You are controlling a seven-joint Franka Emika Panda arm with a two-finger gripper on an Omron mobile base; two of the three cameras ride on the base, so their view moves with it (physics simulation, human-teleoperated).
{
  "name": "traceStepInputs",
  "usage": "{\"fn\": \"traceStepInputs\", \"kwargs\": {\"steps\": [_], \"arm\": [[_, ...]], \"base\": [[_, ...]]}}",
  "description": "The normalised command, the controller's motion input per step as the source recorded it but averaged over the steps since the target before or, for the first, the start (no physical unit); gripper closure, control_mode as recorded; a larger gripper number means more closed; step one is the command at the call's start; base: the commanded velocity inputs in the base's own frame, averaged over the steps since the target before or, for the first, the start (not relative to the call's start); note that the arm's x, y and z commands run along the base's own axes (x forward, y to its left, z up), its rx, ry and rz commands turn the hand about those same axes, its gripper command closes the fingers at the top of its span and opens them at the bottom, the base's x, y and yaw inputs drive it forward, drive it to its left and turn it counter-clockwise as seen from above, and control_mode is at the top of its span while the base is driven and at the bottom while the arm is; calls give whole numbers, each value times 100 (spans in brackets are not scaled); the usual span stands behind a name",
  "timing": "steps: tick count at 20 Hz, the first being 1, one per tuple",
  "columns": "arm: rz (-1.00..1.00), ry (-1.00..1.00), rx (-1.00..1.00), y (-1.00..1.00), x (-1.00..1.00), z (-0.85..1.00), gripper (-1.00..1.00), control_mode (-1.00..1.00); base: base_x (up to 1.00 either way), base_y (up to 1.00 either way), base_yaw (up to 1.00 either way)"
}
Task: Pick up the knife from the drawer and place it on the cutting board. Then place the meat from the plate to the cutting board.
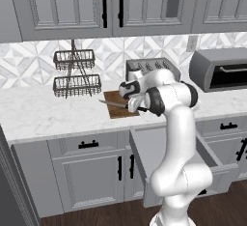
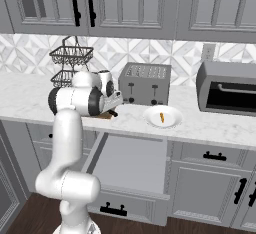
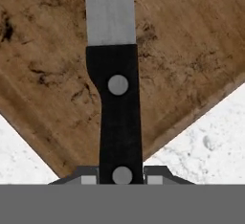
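Left base view: my tool carries the slim silver-bladed, black-handled knife over the dark brown wooden cutting board; wide grey drawer open. Right base view: tiny orange-tan meat on round white plate. Hand view: fingers clamp the handle. Height off the board unclear, probably low. I'd lower flat, then let go.

kitchen: toaster, marble counter, cabinets.
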Motion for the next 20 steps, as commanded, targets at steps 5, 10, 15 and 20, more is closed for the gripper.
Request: {"fn": "traceStepInputs", "kwargs": {"steps": [5,10,15,20], "arm": [[-1,2,0,0,21,-19,100,-100],[0,1,0,12,2,-36,-100,-100],[0,0,0,7,-4,-13,-100,-100],[-1,-4,2,-14,-52,21,-100,-100]], "base": [[0,0,0],[0,0,0],[0,0,0],[0,0,0]]}}
